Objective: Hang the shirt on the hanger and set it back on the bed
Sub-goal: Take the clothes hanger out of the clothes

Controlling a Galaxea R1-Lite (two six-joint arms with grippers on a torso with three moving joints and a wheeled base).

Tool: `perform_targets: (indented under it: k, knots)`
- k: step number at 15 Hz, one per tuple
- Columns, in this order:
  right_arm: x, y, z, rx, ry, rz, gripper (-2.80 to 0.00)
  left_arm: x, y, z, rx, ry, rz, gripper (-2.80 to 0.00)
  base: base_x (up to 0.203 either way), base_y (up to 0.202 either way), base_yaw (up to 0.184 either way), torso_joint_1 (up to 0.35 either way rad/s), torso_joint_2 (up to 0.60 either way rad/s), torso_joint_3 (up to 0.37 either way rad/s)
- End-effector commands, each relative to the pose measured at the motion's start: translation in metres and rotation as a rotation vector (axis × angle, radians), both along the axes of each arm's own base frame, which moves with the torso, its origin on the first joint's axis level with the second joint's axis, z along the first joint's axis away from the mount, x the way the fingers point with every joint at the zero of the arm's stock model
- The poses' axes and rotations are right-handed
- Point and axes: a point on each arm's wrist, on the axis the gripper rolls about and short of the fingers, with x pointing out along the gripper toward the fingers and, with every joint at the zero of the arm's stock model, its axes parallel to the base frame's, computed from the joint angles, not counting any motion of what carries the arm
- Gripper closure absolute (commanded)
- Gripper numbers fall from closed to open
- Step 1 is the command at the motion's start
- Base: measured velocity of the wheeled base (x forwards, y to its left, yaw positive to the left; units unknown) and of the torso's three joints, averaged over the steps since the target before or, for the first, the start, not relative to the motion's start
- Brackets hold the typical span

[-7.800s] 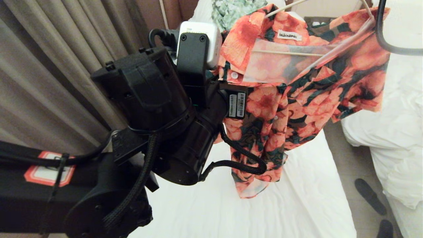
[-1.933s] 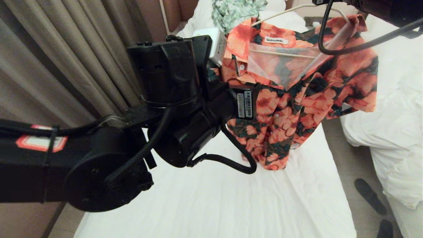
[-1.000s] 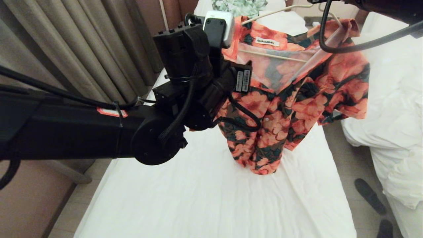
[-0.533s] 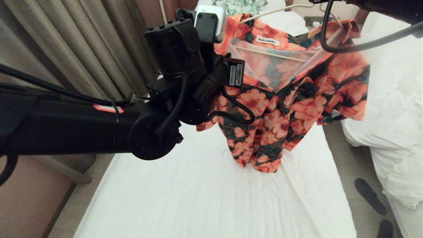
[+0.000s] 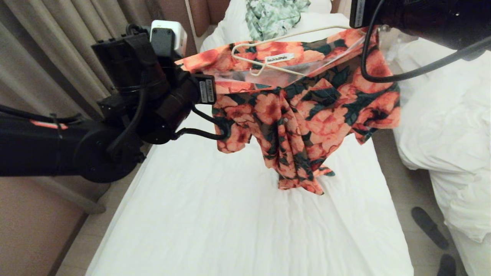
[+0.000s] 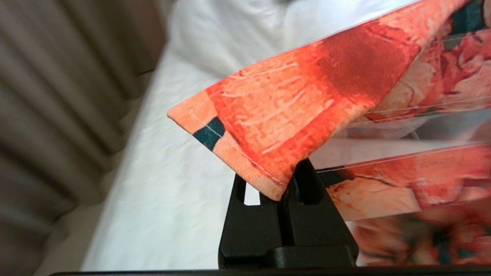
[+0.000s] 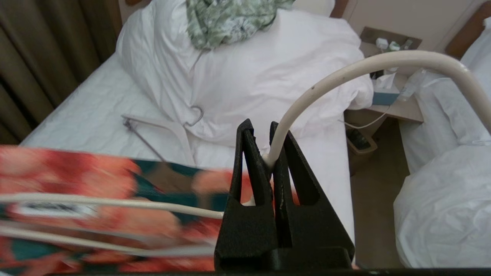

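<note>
The floral orange shirt [image 5: 307, 115] hangs spread above the bed [image 5: 230, 222], its lower end down at the sheet. A thin cream hanger [image 5: 261, 61] lies inside its neck opening. My left gripper [image 6: 285, 180] is shut on a corner of the shirt [image 6: 307, 99], out at the shirt's left end in the head view. My right gripper [image 7: 261, 126] is shut on the hanger [image 7: 345, 73] at the foot of its hook, above the shirt's [image 7: 76, 172] right end. In the head view the left gripper's fingers are hidden behind the wrist; the right gripper's are out of the picture.
A pale green garment [image 5: 274, 13] lies on the pillows [image 7: 268, 69]. A thicker white hanger [image 7: 165, 126] lies on the sheet below them. Curtains [image 5: 57, 50] line the left side. A second bed [image 5: 452, 115] stands right, with dark slippers [image 5: 429, 228] in the aisle and a nightstand [image 7: 391, 103] beyond.
My left gripper has shut on the shirt's edge and drawn it leftwards, stretching the shirt out wide. The hanger now lies flatter. The right arm has moved lower and a little sideways.
</note>
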Motion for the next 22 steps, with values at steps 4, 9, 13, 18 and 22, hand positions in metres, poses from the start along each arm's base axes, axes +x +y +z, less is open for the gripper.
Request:
perform_targets:
  k: [4,9,13,18,22]
  knots:
    - [0.026,0.014,-0.024,-0.026,0.046,-0.007,0.0,0.015,0.007,-0.034,-0.012,0.095,0.069,0.0,0.0,0.0,0.0,0.0,0.0,0.0]
    - [0.061,0.036,-0.059,-0.047,0.079,-0.008,0.0,0.029,0.011,-0.064,-0.029,0.176,0.052,-2.8,0.0,0.0,0.0,0.0,0.0,0.0]
    - [0.091,0.054,-0.092,-0.056,0.093,-0.009,0.0,0.039,0.037,-0.068,-0.052,0.193,0.027,-2.8,0.0,0.0,0.0,0.0,0.0,0.0]
    - [0.117,0.06,-0.12,-0.056,0.098,-0.028,0.0,0.017,0.055,-0.075,0.009,0.413,-0.182,-2.8,0.0,0.0,0.0,0.0,0.0,0.0]
    - [0.124,0.059,-0.127,-0.058,0.107,-0.038,0.0,0.015,0.047,-0.069,-0.124,0.541,-0.265,-2.8,0.0,0.0,0.0,0.0,0.0,0.0]
